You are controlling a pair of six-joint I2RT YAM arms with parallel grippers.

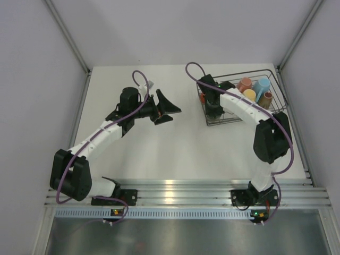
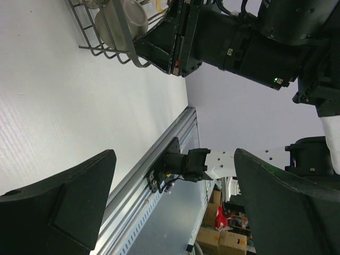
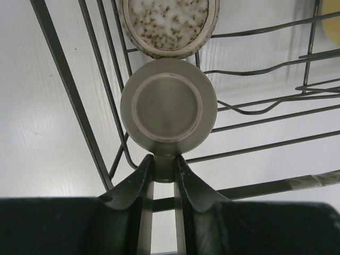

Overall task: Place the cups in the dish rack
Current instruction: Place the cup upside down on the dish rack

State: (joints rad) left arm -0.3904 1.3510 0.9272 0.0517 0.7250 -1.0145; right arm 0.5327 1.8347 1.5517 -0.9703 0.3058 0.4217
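The black wire dish rack (image 1: 280,91) stands at the back right. It holds a pink-salmon cup (image 1: 244,84), a light blue cup (image 1: 261,85), a yellow cup (image 1: 249,94) and a dark brown cup (image 1: 265,99). My right gripper (image 1: 212,110) is inside the rack's left end. In the right wrist view it (image 3: 164,159) is shut on the handle of a grey-olive cup (image 3: 169,106), whose base faces the camera. A second, speckled cup (image 3: 169,21) sits just beyond it. My left gripper (image 1: 164,110) is open and empty, left of the rack above the table.
Rack wires (image 3: 69,95) run close around the held cup. In the left wrist view the rack's corner (image 2: 101,42) with a pale cup (image 2: 125,21) shows at the top, next to the right arm's black wrist (image 2: 239,42). Side walls enclose the table.
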